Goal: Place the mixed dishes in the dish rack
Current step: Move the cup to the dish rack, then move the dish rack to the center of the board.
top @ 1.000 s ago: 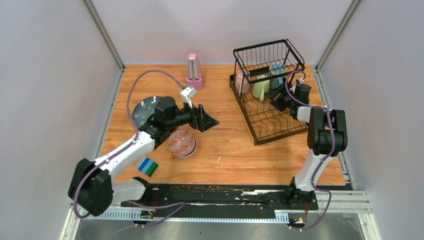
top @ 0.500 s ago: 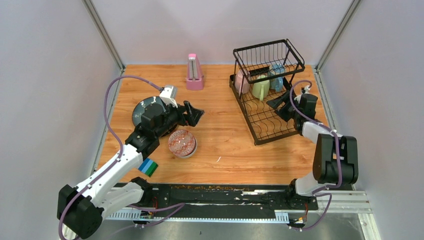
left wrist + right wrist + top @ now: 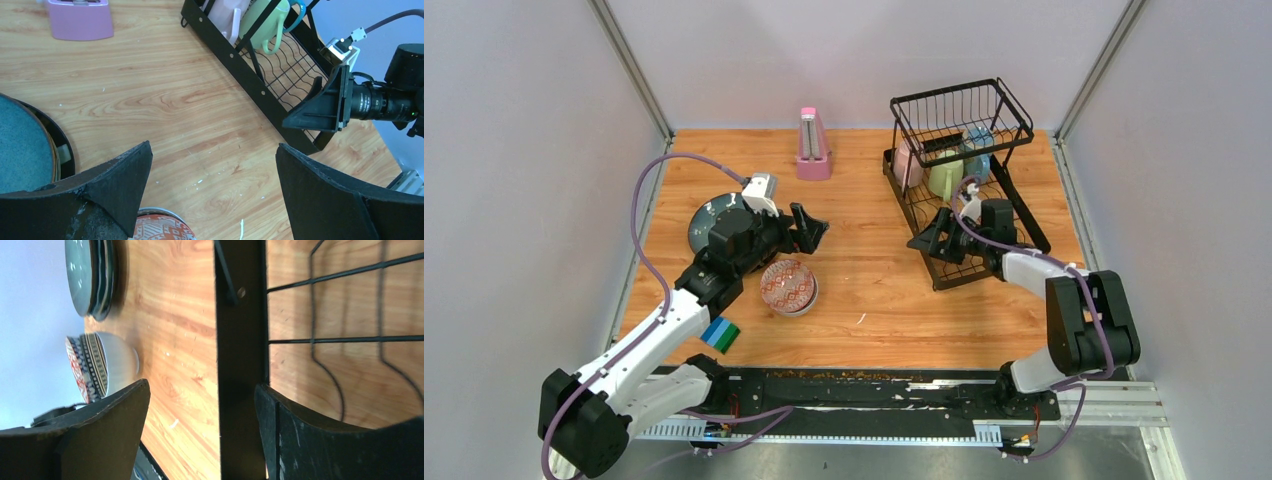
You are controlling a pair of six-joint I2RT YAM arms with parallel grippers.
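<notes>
The black wire dish rack [image 3: 969, 215] stands at the back right, with a pink-white mug [image 3: 908, 165], a pale green mug [image 3: 944, 176] and a blue piece [image 3: 977, 160] in its tall basket end. A red-patterned bowl [image 3: 788, 286] sits left of centre, and a blue-grey plate [image 3: 706, 215] lies behind it. My left gripper [image 3: 811, 228] hovers open and empty just beyond the bowl [image 3: 160, 232]. My right gripper [image 3: 927, 243] is open and empty over the rack's front left rim [image 3: 240, 340], facing the bowl [image 3: 100, 365] and the stacked plates [image 3: 92, 275].
A pink metronome [image 3: 813, 145] stands at the back centre. A blue-green striped block [image 3: 719, 334] lies near the front left. Grey walls close in the table on three sides. White crumbs dot the wood [image 3: 215, 175] between the bowl and the rack.
My right arm has swung from the rack's far right side to its front left corner, its jaws widening. My left arm drew back left, then held still.
</notes>
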